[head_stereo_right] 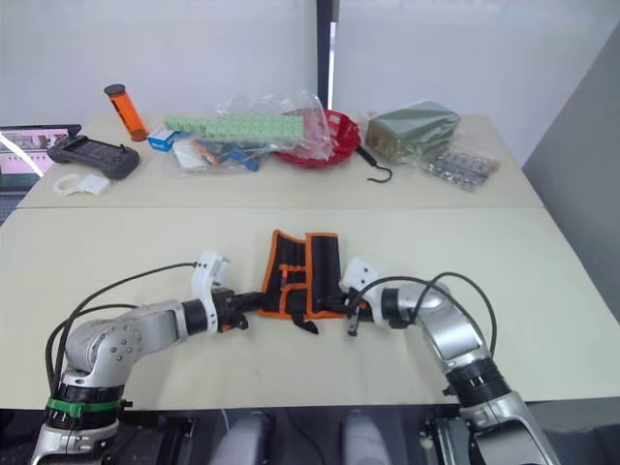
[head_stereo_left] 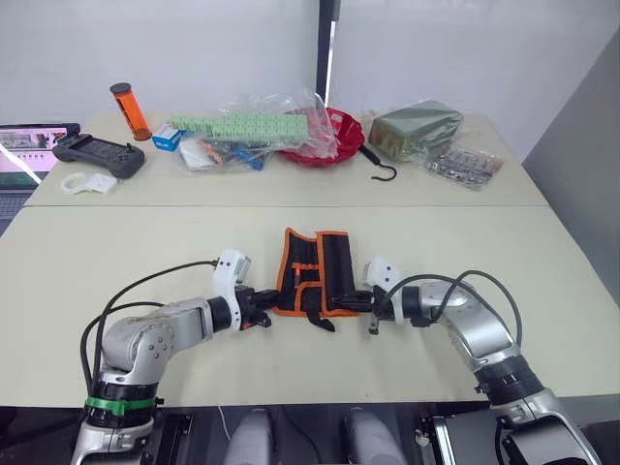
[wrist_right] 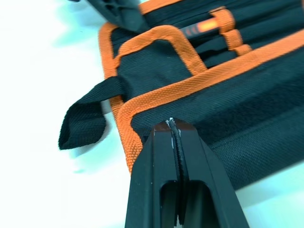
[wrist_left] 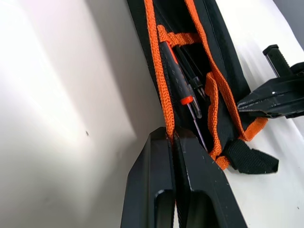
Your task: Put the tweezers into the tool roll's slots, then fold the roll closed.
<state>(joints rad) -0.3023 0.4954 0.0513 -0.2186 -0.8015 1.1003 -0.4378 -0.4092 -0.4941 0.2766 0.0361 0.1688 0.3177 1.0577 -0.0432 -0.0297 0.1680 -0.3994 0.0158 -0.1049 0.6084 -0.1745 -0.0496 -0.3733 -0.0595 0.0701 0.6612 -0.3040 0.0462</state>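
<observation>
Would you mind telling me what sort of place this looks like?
Probably a lab or workshop test bench: plain cream tables against a white wall, a black handheld controller beside a laptop, and bagged parts and supplies along the back.

We saw two pale cream tables (head_stereo_left: 116, 252) pushed together, with a thin seam between them. Behind them stood a plain white wall (head_stereo_left: 194, 48) with a dark vertical post (head_stereo_left: 325, 48). A grey panel (head_stereo_left: 581, 155) rose at the right.
</observation>
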